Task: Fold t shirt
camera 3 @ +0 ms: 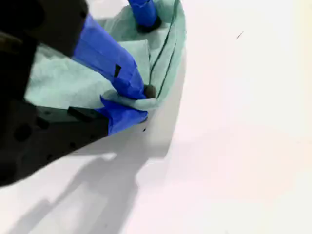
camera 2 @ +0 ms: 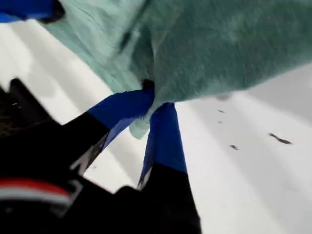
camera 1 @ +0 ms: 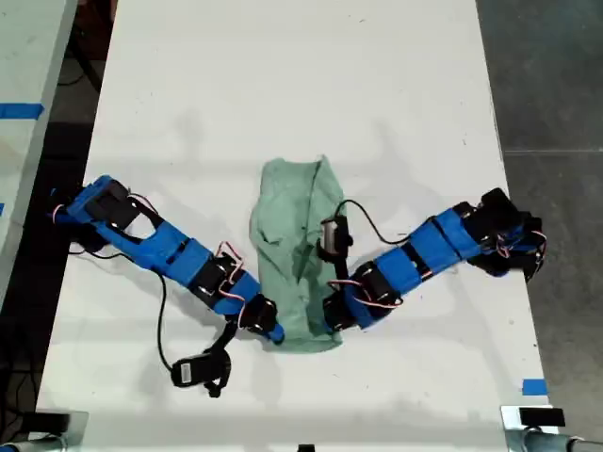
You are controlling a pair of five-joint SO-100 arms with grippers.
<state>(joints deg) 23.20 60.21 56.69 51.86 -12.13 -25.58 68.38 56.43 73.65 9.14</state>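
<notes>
T shirt point(camera 1: 297, 254) on table point(camera 1: 396, 85) | first tool point(camera 2: 152, 105) pinching hem | second tool point(camera 3: 141, 103) pinching hem

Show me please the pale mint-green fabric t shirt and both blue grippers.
pale mint-green fabric t shirt point(camera 1: 294, 226): exterior view, middle of the cloth.
my first gripper point(camera 2: 152, 105): first wrist view, tips pinching the hem.
my second gripper point(camera 3: 141, 100): second wrist view, tips clamping the edge.

One t shirt point(camera 1: 300, 247), two arms, one table point(camera 1: 283, 85).
</notes>
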